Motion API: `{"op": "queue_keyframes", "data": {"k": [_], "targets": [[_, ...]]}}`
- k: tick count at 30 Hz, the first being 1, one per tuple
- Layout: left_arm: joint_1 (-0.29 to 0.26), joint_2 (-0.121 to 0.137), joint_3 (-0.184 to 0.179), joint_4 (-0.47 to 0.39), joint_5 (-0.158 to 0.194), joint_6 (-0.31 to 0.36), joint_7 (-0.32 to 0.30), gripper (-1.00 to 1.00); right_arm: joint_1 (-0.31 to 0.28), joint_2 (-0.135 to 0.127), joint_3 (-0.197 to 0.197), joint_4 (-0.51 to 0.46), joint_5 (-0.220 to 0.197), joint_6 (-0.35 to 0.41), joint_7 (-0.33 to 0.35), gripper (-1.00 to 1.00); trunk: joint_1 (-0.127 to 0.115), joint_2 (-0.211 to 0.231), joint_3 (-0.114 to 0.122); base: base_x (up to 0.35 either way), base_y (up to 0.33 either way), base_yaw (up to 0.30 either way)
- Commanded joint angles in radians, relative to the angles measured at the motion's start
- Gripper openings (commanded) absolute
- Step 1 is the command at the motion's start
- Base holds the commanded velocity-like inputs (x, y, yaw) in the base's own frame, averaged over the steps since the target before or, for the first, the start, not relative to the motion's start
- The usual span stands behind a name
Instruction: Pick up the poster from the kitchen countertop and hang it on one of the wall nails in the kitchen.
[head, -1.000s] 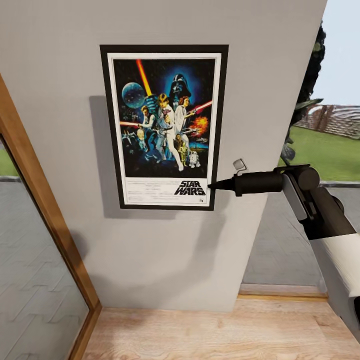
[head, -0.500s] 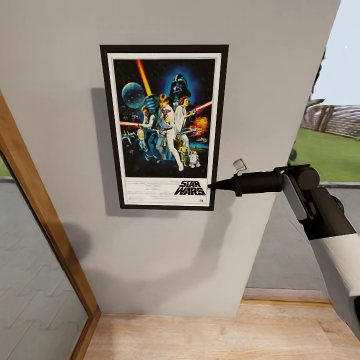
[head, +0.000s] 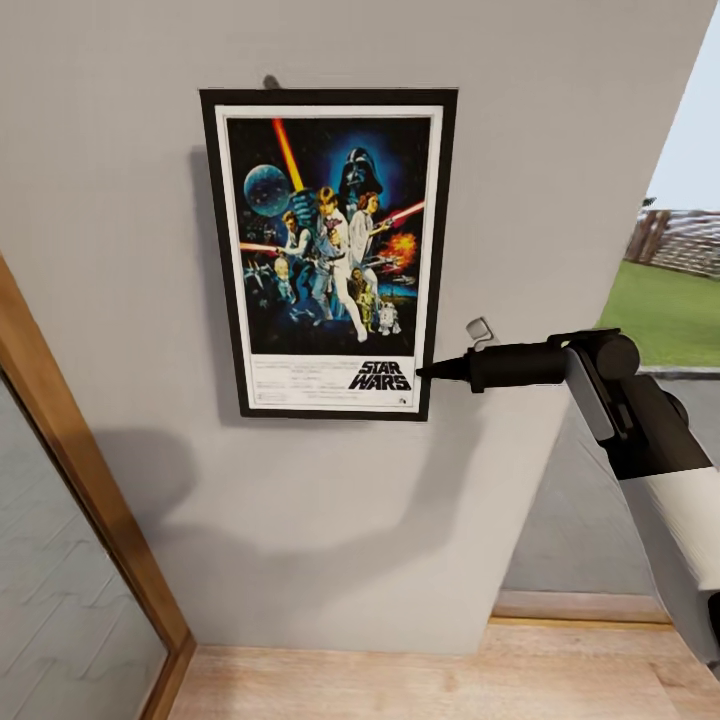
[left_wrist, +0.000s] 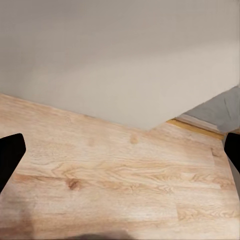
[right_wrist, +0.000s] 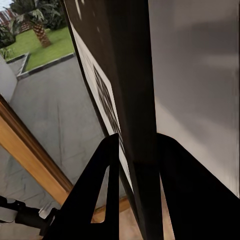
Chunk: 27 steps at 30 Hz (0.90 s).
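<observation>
One gripper (head: 422, 373), the right, clamped on the poster (head: 330, 250) frame's right edge near the lower corner, nail (head: 270, 81) peeking just above the top edge. Could miss the nail on release and drop. Left gripper (left_wrist: 120, 150) spread wide, holding nothing.

Only readable text: "STAR WARS" logo, bold black block letters on white border strip at bottom of the poster (head: 328, 252), just beside the right gripper (head: 424, 372) tips, which pinch the frame's edge at that same lower corner. Rows of fine credit print sit next to & under the logo, farther from the gripper; too small to read. In right wrist view the poster (right_wrist: 107, 90) is seen edge-on; print there is illegible. No other labels, brands or nos.
</observation>
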Motion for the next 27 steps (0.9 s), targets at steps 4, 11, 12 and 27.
{"op": "queue_keyframes", "data": {"k": [4,11,12,27], "targets": [[-0.001,0.000,0.008,0.001,-0.006,-0.004,-0.004,1.00,-0.001,-0.001,0.001,0.000,-0.005,0.007,0.003,-1.00,0.001,-0.002,-0.002,0.038,0.000,0.000],[-0.002,0.000,0.008,0.001,-0.006,-0.003,-0.004,1.00,-0.001,-0.001,0.001,0.000,-0.005,0.007,0.003,-1.00,0.001,-0.002,-0.002,0.007,0.000,0.000],[-0.002,0.000,0.008,0.001,-0.006,-0.004,-0.004,1.00,-0.001,-0.001,0.001,0.000,-0.005,0.007,0.003,-1.00,0.001,-0.002,-0.002,0.002,0.000,0.000],[-0.001,0.001,0.008,0.001,-0.006,-0.003,-0.004,1.00,-0.008,0.002,-0.006,0.001,-0.008,0.015,0.003,-1.00,0.001,-0.002,-0.002,0.000,0.000,0.000]]}}
